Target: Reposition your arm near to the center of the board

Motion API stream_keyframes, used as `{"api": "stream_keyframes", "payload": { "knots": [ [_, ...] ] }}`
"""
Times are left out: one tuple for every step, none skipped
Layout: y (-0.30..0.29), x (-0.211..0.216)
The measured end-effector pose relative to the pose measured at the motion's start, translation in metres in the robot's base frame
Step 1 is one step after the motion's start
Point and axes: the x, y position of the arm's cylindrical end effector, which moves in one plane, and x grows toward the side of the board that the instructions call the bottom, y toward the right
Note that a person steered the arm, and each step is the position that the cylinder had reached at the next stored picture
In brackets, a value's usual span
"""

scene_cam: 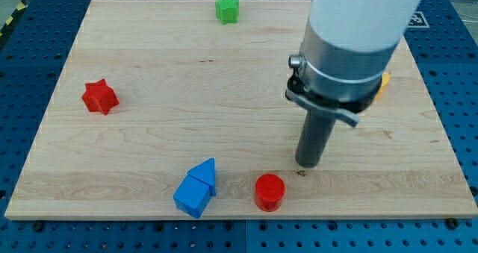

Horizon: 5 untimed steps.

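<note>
My tip (308, 165) rests on the wooden board (187, 96), right of the board's middle and toward the view's bottom. A red cylinder (269, 192) stands just below and left of the tip, a short gap away. A blue cube and a blue wedge (196, 189) lie left of the cylinder near the bottom edge. A red star (99, 97) sits at the view's left. A green star (227, 9) sits near the top edge. A yellow-orange block (383, 84) peeks out behind the arm's body at the right; its shape is hidden.
The arm's wide white and grey body (351, 36) covers the upper right part of the board. The board lies on a blue perforated table (22, 51) that shows on all sides.
</note>
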Motion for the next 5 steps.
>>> {"api": "stream_keyframes", "payload": {
  "knots": [
    [-0.015,-0.035],
    [-0.034,-0.064],
    [-0.057,-0.085],
    [-0.085,-0.105],
    [-0.114,-0.126]
  ]
}}
